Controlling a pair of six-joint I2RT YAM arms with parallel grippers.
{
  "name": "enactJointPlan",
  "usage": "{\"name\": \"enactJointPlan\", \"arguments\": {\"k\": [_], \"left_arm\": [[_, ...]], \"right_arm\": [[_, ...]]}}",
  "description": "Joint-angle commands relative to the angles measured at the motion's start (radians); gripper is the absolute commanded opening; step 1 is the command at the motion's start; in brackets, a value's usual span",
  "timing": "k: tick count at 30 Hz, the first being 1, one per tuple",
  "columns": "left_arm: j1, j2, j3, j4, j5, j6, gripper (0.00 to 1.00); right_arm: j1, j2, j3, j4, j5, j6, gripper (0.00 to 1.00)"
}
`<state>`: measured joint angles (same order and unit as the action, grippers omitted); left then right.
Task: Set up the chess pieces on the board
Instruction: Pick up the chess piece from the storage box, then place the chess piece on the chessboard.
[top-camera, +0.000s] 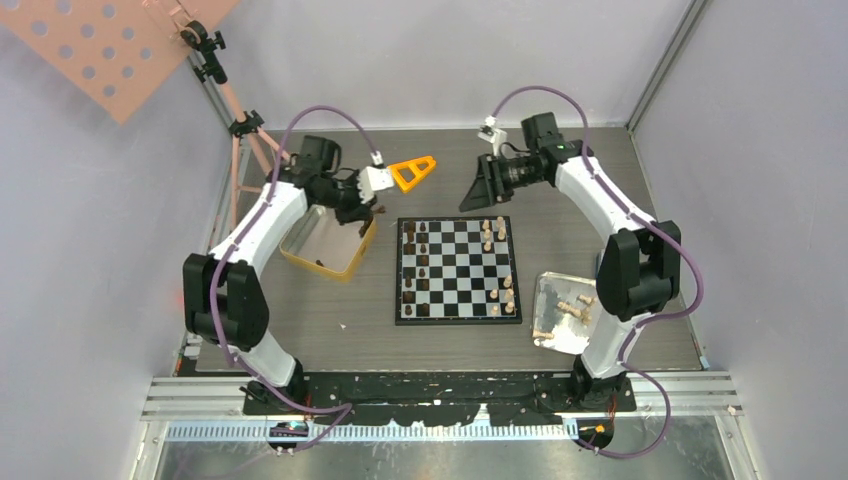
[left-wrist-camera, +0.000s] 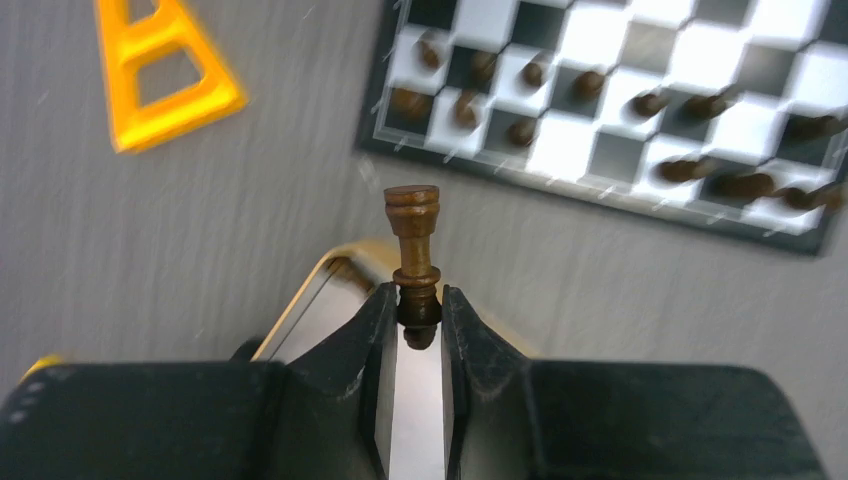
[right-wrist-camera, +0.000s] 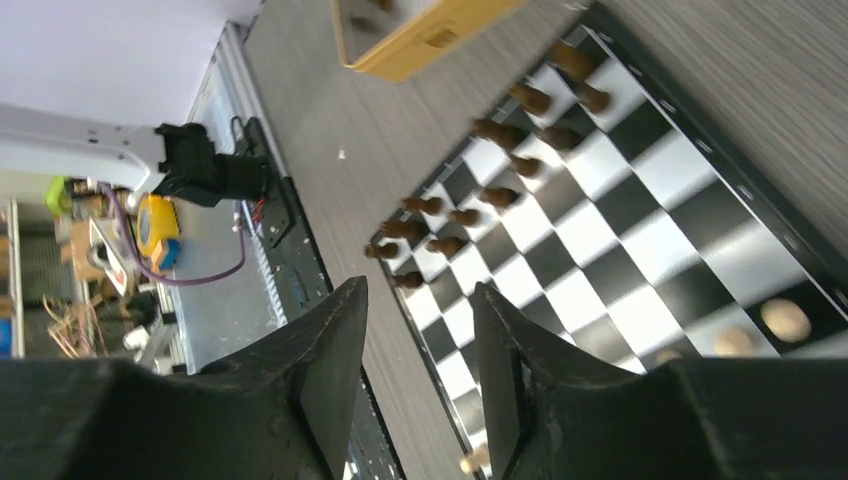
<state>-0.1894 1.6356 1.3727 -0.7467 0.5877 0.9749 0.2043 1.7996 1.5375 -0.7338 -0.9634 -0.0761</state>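
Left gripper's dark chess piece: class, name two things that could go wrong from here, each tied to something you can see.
1. The left gripper pinches the dark chess piece only by one end, with most of it jutting out beyond the grip. It may pivot or slip in transit.
2. The dark pieces on the board stand close together, so lowering this one among them could topple a neighbour.
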Motion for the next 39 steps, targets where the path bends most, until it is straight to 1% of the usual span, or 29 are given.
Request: {"name": "enactJointPlan", "arguments": {"k": [1,6,8,18,25,33,39], "left_arm": [[-0.107,-0.034,0.078,-0.048,0.081,-0.212,0.0],[-0.168,-0.023,0.141,-0.008,0.145,-0.378,0.0],[-0.186,-0.011,0.163,-0.001,0.151,-0.42,0.0],[-0.271,-0.009,0.168,0.016,0.158,-0.467,0.0],[-0.287,-0.019,0.158,0.039,0.142,-0.485,0.0],[-0.288,-0.027,0.147,0.056,0.114,-0.486,0.0],[-0.289,-0.034,0.137,0.061,0.116,-0.489,0.0]], "right_arm": [[0.092,0.008,0.1,0.03,-0.062,0.044,0.51],[0.145,0.037,0.109,0.142,-0.107,0.171,0.6],[0.161,0.049,0.106,0.168,-0.125,0.203,0.62],[0.197,0.08,0.072,0.279,-0.147,0.302,0.64],[0.21,0.086,0.059,0.297,-0.17,0.324,0.55],[0.211,0.066,0.021,0.298,-0.167,0.313,0.54],[0.211,0.065,0.016,0.299,-0.177,0.315,0.44]]}}
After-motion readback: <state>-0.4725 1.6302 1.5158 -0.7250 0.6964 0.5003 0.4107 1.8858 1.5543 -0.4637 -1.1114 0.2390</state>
